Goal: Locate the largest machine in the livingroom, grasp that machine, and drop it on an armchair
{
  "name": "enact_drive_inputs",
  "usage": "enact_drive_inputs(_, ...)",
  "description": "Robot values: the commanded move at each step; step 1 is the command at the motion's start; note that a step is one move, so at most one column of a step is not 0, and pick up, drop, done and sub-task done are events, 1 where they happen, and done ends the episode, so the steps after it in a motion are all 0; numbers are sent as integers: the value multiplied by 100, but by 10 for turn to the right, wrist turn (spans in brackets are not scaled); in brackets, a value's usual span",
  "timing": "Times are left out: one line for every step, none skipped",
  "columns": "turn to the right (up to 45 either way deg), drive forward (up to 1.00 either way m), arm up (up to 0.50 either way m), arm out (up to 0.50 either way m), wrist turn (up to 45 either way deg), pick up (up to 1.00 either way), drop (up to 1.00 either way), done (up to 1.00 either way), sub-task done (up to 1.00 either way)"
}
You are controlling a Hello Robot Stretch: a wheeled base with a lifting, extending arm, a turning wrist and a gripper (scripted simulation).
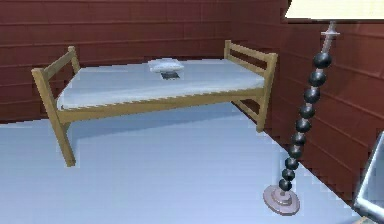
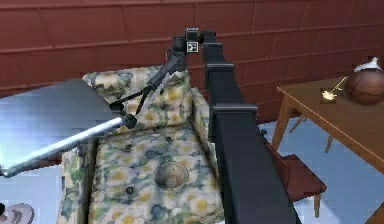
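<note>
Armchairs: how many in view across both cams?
1. The floral armchair is at the arm side view's centre-left, against the brick wall, partly covered by a flat grey device and the arm. Others may lie outside the frames.

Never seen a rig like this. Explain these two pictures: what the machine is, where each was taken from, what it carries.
This is a wheeled robot with one reaching arm, in a simulated house. The forward view looks ahead from the robot: a wooden bed with a small flat item on its mattress, and a floor lamp. The arm side view looks out sideways: the dark bar is the arm, ending in a gripper. It holds a flat grey laptop, hanging clear of the flowered armchair behind it. A wooden table stands at that view's right.
</note>
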Motion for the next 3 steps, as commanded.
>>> enact_drive_inputs(0, 0, 0, 0, 450, 0, 0, 0, 0)
enact_drive_inputs(0, 0, 0, 0, 390, 0, 0, 0, 0)
enact_drive_inputs(0, 0, -38, 0, 0, 0, 0, 0, 0)
